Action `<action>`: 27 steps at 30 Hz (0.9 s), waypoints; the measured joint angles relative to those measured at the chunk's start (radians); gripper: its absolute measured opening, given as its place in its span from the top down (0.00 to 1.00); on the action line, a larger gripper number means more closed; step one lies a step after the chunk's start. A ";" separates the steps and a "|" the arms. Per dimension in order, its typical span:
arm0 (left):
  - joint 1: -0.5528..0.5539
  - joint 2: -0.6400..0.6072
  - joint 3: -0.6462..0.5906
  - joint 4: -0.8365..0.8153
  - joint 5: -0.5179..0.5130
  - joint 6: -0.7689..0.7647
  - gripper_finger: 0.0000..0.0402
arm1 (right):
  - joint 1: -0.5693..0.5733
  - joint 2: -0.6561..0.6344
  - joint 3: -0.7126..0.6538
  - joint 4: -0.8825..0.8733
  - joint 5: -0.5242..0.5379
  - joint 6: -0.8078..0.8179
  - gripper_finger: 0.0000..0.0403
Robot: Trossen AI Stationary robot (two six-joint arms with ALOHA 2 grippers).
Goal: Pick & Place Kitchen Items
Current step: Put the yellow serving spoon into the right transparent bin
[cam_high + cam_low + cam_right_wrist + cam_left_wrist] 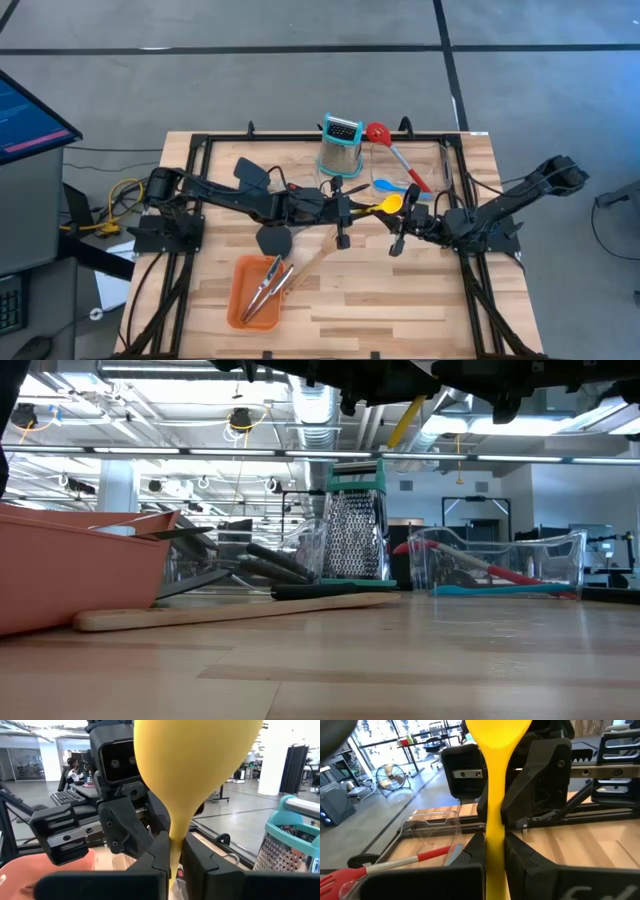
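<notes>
A yellow spoon [385, 207] hangs above the middle of the table between my two grippers. My left gripper [352, 211] reaches in from the table's left and is shut on its handle. My right gripper [398, 222] comes from the right and is shut on it near the bowl. The spoon's bowl [195, 765] fills the top of the right wrist view. A blue spoon [392, 186] lies in the clear bin just beyond. A red slotted spoon [395, 150] leans in a clear bin [425, 165]. My left gripper pinches the spoon's handle [494, 822] between its two fingers, which run roughly level from the table's left, along the handle. The spoon stands out past the fingertips, clear of the table. My right gripper pinches the narrow neck [177, 837] just under the bowl between its two fingers, roughly level from the table's right.
A steel grater with a teal top [340, 145] stands at the far middle. An orange tray [240, 300] near the front left holds steel tongs [268, 290]. A wooden spatula [310, 260] lies beside the tray, and black spatulas [252, 175] lie under the left arm.
</notes>
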 joint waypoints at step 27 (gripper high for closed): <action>0.003 0.010 0.000 0.014 0.026 -0.031 0.91 | -0.001 0.000 0.000 0.010 -0.036 -0.029 0.96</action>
